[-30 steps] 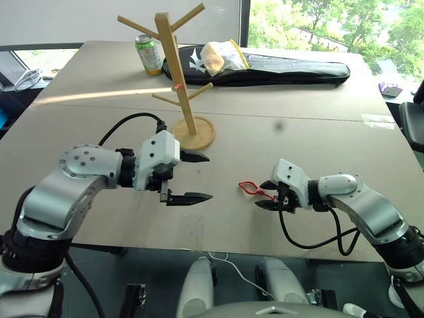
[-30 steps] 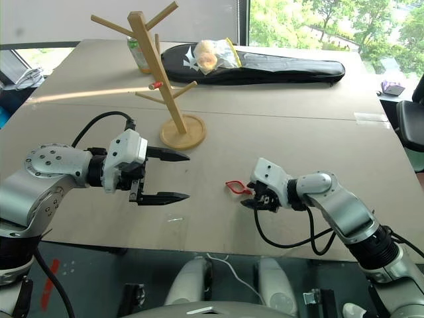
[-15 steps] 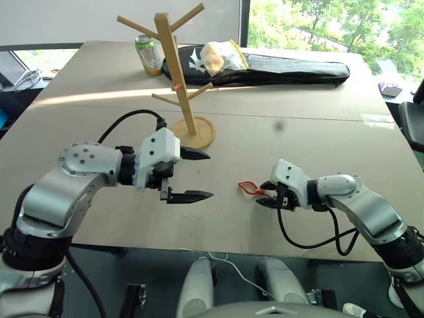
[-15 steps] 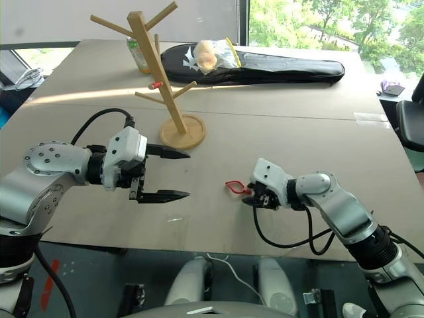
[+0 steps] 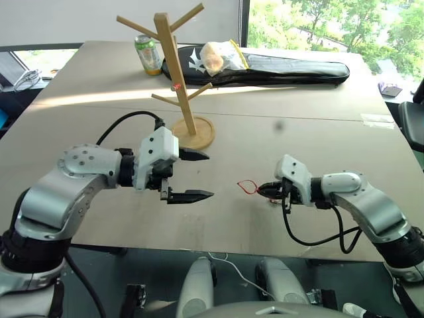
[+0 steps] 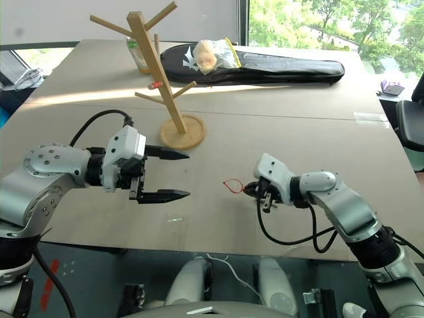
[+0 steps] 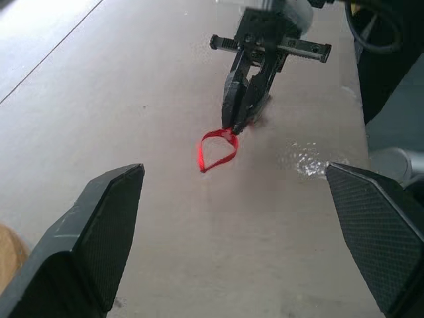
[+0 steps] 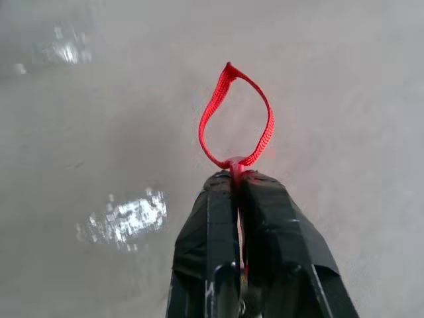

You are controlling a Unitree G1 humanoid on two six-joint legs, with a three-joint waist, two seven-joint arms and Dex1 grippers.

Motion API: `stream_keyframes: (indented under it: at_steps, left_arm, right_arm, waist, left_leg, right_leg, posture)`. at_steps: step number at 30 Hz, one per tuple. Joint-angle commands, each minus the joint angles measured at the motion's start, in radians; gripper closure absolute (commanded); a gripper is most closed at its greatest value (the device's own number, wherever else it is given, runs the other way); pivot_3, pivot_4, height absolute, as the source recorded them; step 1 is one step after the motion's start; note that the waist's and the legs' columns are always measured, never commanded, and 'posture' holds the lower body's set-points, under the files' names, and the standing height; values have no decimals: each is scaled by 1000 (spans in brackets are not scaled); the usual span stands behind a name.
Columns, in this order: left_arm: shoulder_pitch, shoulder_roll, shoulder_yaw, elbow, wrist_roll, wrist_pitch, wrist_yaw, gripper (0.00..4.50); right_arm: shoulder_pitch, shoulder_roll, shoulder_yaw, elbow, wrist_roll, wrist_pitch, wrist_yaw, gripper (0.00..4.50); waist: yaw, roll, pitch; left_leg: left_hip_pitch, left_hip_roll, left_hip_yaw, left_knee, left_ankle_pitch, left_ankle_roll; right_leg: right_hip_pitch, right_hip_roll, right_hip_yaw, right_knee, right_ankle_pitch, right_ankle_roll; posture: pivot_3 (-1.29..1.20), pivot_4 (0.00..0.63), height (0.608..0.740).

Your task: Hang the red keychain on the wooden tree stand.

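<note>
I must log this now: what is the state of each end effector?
Left end effector: open, holding nothing.
Right end effector: closed on the red keychain, gripping its strap.

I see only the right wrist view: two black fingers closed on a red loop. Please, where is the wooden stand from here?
Observer: The wooden tree stand is farther back on the table, toward the robot's left of the right pincer.
Operator: Is the left pincer busy?
Observer: No, the left pincer is open and holds nothing, beside the stand's base.
Operator: Is the loop off the table?
Observer: In the left wrist view the red keychain hangs from the closed fingertips; its lower end looks close to the tabletop, and I cannot tell whether it touches.
</note>
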Motion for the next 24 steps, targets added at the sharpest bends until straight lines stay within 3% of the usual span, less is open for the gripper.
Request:
stream_keyframes:
  at_steps: [1, 8, 13, 18, 24]
  left_arm:
    - [5, 2, 138, -71, -154, 126, 88, 0]
    - [82, -59, 424, -115, -497, 325, 405, 0]
    - [147, -124, 559, -137, -750, 296, 688, 0]
    - [219, -138, 635, -147, -845, 227, 823, 0]
    - [281, -126, 670, -151, -847, 166, 849, 0]
  right_arm:
    - [-19, 6, -90, -100, 88, 30, -10, 4457]
    - [-89, 162, -215, -128, 192, 94, -196, 4457]
    - [-162, 319, -178, -89, 165, 26, -313, 4457]
    - [-226, 394, -93, -6, 70, -138, -319, 4457]
    - [-307, 445, -22, 149, -39, -307, -306, 4457]
  waist:
    - [1, 0, 0]
    - [-2, 0, 0]
    - [0, 0, 0]
    - [0, -1, 0]
    - [1, -1, 0]
  left_leg:
    - [0, 0, 0, 0, 0, 0]
    - [1, 0, -1, 1, 0, 0]
    - [0, 0, -1, 1, 0, 0]
    - [1, 0, -1, 1, 0, 0]
    - [1, 0, 0, 1, 0, 0]
  right_leg:
    - [0, 0, 0, 0, 0, 0]
    - [0, 0, 0, 1, 0, 0]
    - [0, -1, -1, 1, 0, 0]
    - [0, -1, -1, 1, 0, 0]
    - [1, -1, -1, 1, 0, 0]
  posture:
    - [0, 150, 740]
    - [0, 150, 740]
    - [0, 150, 740]
    - [0, 150, 740]
    - [0, 150, 740]
